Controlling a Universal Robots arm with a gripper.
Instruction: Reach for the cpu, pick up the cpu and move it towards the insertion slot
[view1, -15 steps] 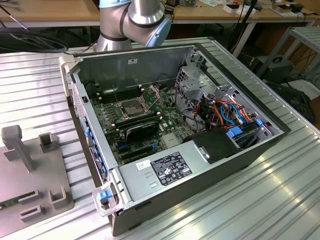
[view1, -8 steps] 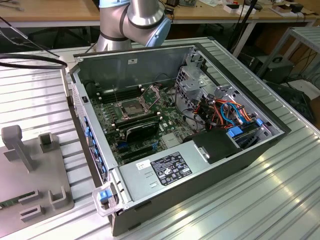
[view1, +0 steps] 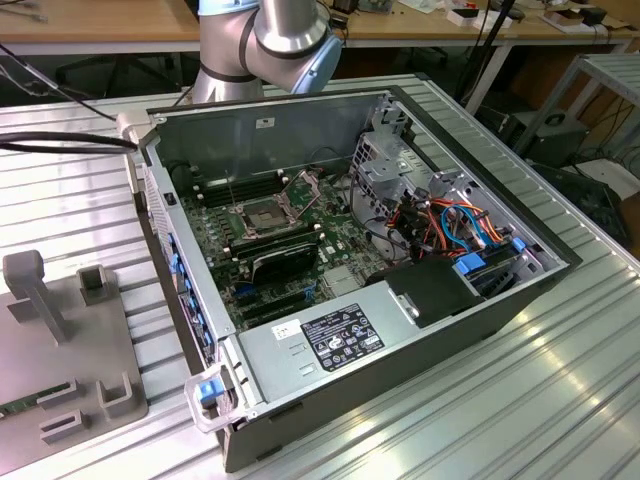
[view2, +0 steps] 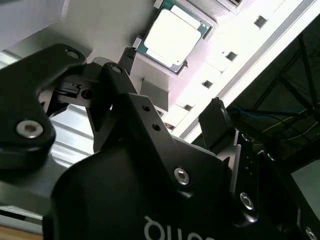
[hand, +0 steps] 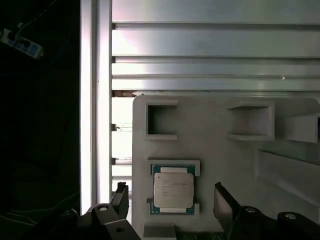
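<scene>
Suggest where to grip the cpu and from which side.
Its two opposite thin edges, from straight above: the cpu lies flat in a recess of the grey fixture, face up. The edges the open gripper straddles look free; raised lips seem to border the other two.

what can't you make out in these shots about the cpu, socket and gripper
insertion slot, exterior view: pin field too small to judge.
gripper, first wrist view: open fingers cut by bottom edge; height above the cpu unclear.
arm, exterior view: cut by top edge.
</scene>
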